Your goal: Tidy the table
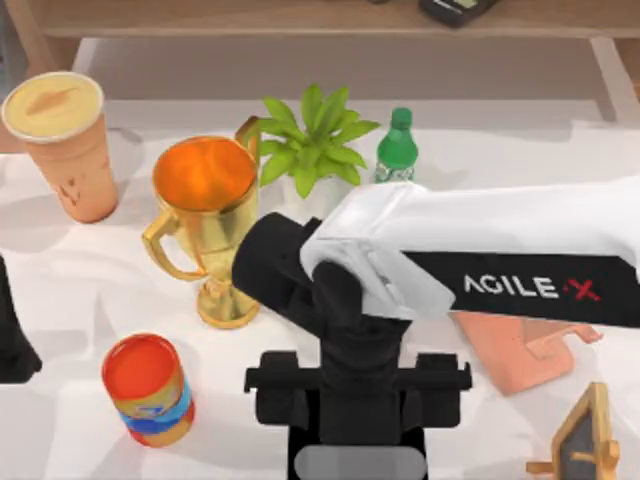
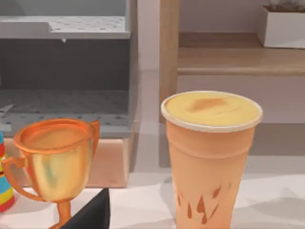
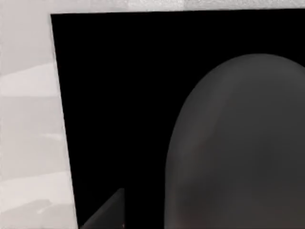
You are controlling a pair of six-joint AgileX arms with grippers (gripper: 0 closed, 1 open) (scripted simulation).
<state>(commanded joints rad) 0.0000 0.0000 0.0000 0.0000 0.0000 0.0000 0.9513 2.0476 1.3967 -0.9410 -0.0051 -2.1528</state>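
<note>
Currently the right end effector (image 1: 355,400) hangs low at the bench's (image 1: 60,290) near edge over a black mat (image 3: 119,95) with a grey mouse (image 3: 238,143); its grip I cannot tell. Descend squarely, centred on the mouse.

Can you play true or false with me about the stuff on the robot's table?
1. The gold trophy cup stands upright on the table. True.
2. The green bottle is lying flat on its side. False: it stands upright, behind the right arm.
3. The tall orange drink cup is at the table's far left. True.
4. The leafy potted plant sits between the trophy cup and the green bottle. True.
5. The red can is stacked on top of the trophy cup. False: it stands on the table, nearer the camera than the trophy cup and apart from it.
6. The right arm is parked off at the table's left edge. False: it reaches in from the right, over the middle.
</note>
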